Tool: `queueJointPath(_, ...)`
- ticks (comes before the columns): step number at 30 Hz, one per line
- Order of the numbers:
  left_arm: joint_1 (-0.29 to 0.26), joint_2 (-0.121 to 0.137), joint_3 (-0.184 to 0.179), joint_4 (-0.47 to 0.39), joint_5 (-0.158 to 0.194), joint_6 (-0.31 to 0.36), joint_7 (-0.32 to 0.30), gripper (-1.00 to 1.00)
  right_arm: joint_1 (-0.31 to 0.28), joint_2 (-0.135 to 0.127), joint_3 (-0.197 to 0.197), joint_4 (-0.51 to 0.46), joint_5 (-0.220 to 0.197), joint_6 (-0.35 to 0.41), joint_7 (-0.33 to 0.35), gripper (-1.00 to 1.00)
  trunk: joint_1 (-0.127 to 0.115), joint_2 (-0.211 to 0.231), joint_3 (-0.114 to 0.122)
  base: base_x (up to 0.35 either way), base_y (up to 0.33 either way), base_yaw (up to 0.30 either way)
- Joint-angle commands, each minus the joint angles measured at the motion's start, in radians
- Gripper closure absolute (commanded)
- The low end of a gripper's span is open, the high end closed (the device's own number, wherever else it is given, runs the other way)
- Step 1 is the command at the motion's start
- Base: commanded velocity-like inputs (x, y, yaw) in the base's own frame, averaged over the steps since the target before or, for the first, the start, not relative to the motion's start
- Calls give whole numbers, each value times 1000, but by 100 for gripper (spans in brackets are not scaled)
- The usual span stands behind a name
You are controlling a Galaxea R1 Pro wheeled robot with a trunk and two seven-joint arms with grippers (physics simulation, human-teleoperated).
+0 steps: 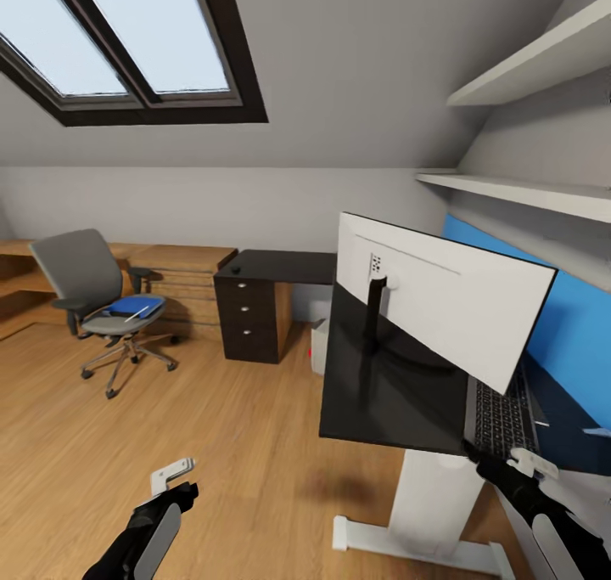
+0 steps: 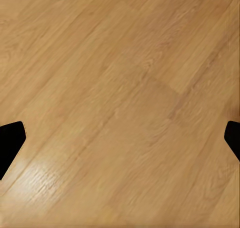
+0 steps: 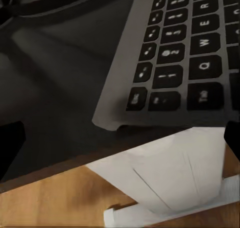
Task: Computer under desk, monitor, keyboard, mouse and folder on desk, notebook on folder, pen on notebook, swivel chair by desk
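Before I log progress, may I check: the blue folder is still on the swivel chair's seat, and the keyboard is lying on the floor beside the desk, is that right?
Not quite. The keyboard lies on the desk, near the monitor, not on the floor; the head view shows it, and the right wrist view shows its corner overhanging the desk edge. The folder is indeed on the swivel chair.

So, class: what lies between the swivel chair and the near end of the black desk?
In the head view, bare wooden floor lies between the swivel chair and the desk; nothing stands there.
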Motion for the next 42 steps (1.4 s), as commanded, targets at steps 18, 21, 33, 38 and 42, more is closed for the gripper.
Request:
queueJointPath(18,0,-1,-6,3,7,5,7,-100,0,-1,-3,-15,0,-4,1,-100,0,-1,-1,-18,-45,0)
queueJointPath(21,0,-1,-6,6,7,5,8,-100,0,0,-4,-36,15,-5,0,-100,0,-1,-1,0,-11,0)
queueJointPath(33,0,-11,-7,16,5,5,8,-100,1,0,-10,-85,78,-8,7,-100,0,-1,-1,0,-1,0)
queueJointPath(38,0,-35,-30,2,0,3,8,-100,-22,17,-5,-63,100,-31,-9,-100,0,-1,-1,0,0,0)
queueJointPath(42,0,-41,-35,2,0,3,8,-100,-12,18,-5,-65,108,-19,1,-100,0,-1,-1,0,0,0)
